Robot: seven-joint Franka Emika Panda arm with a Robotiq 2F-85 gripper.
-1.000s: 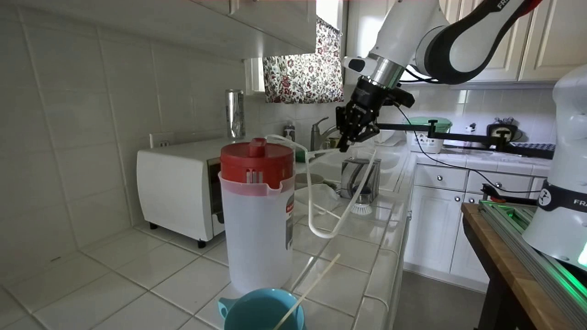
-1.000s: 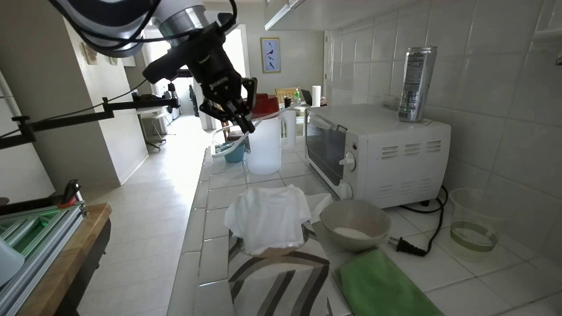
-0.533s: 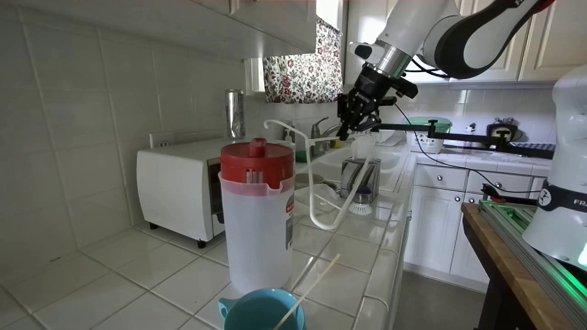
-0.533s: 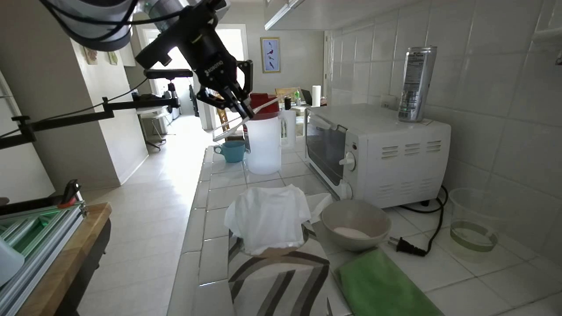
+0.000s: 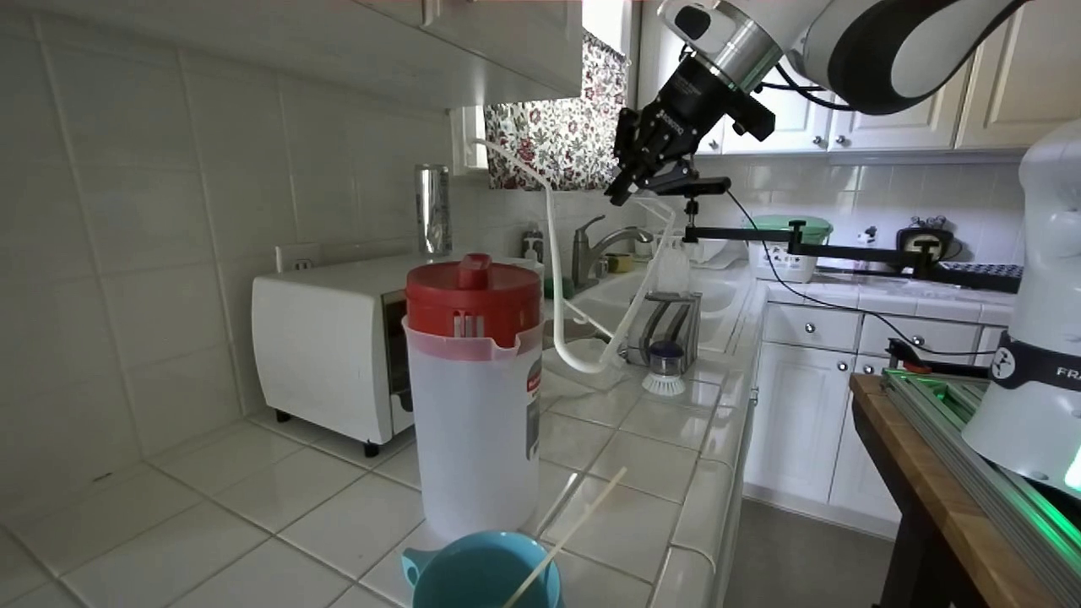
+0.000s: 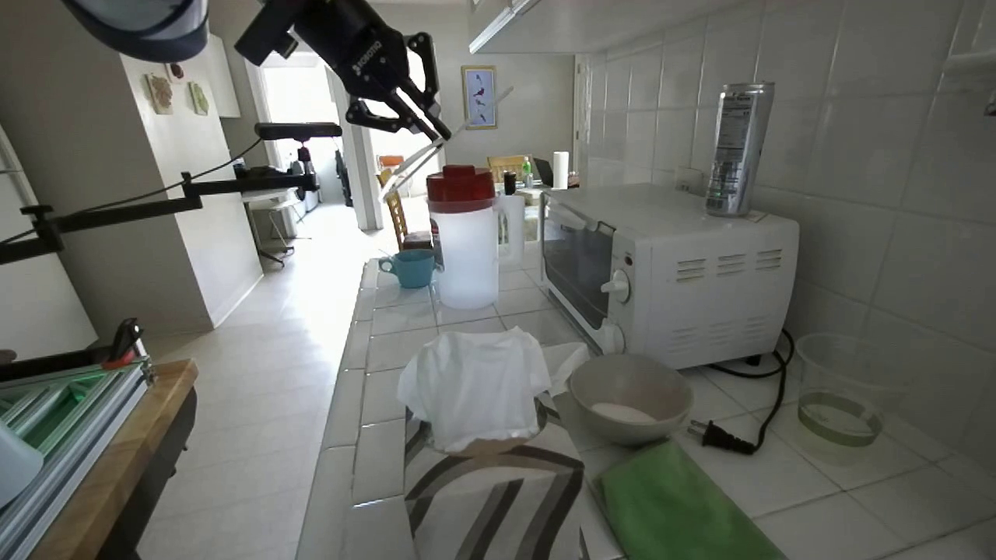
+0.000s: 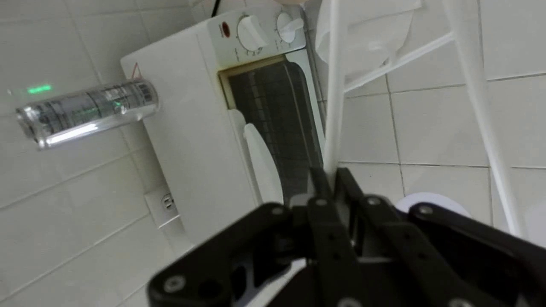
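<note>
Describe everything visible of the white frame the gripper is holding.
The white frame looks like smooth plastic rod bent into rounded corners, with a thin crossbar bridging two thicker bars. The gripper is shut on one of them; the frame hangs slanted above the tiled counter. Nothing else visibly touches it.

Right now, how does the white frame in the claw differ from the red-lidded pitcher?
Support: the white frame is gripped in mid-air by the claw; the pitcher stands upright on the tiled counter.
Shape: the frame is thin bars with open gaps between; the pitcher is a broad, solid-walled cylinder.
Colour: the frame looks plain white; the pitcher has a red lid.
Both are mostly pale.
</note>
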